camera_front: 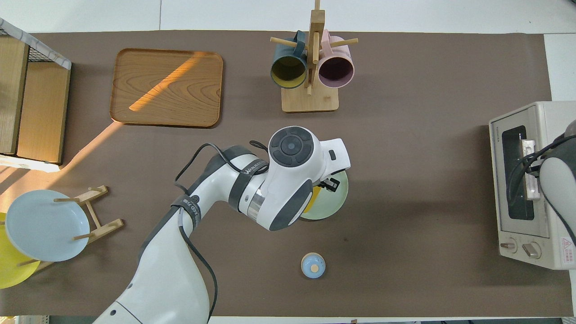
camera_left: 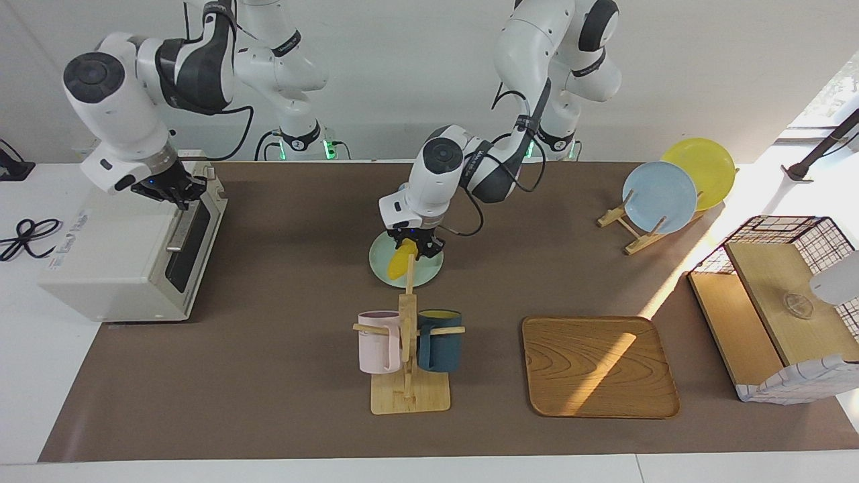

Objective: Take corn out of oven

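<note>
Left gripper is clamped on the corn, holding it just over the pale green plate near the middle of the table; whether the cob's low end touches the plate cannot be told. From overhead, the arm's wrist covers most of the cob and half the plate, leaving only a yellow sliver visible. The corn appears smooth, bright yellow and tapered, tilted with its narrow end downward.

Right gripper has its fingers closed together over the top front edge of the oven, at the right arm's end of the table. The oven door stands shut, so the interior cannot be seen; the overhead frame cuts off the oven's outer side. Lettering shows on the oven's top and door frame, and a red warning label by the knobs, none legible. "WANUEED" or similar reads on the arm strap, uncertainly.
</note>
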Action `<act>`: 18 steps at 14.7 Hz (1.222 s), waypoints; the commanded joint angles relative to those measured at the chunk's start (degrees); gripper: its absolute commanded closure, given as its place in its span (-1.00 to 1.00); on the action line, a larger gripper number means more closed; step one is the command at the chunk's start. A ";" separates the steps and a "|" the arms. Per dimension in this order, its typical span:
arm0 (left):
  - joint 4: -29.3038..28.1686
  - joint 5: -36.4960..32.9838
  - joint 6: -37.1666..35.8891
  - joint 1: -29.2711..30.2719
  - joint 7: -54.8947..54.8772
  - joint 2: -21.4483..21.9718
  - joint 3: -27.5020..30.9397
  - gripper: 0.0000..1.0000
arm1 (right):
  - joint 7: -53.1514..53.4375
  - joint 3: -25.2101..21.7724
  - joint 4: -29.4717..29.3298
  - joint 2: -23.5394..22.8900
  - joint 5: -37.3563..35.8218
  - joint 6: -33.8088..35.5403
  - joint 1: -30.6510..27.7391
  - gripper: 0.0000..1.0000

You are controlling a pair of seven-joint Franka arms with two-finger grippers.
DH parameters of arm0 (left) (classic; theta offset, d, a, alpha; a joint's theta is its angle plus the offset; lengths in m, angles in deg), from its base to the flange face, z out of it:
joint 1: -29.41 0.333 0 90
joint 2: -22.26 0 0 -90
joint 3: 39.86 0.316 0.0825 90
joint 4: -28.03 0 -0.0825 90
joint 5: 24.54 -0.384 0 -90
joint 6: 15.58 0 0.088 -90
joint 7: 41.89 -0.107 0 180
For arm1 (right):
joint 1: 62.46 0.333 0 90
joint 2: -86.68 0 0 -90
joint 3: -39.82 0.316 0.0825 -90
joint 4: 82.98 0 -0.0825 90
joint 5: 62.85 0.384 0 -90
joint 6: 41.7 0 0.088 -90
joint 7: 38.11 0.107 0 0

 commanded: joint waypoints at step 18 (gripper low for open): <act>10.20 -2.66 -0.15 29.38 4.49 -6.04 3.57 1.00 | 0.15 0.75 -11.52 -1.43 8.76 8.95 3.18 -1.00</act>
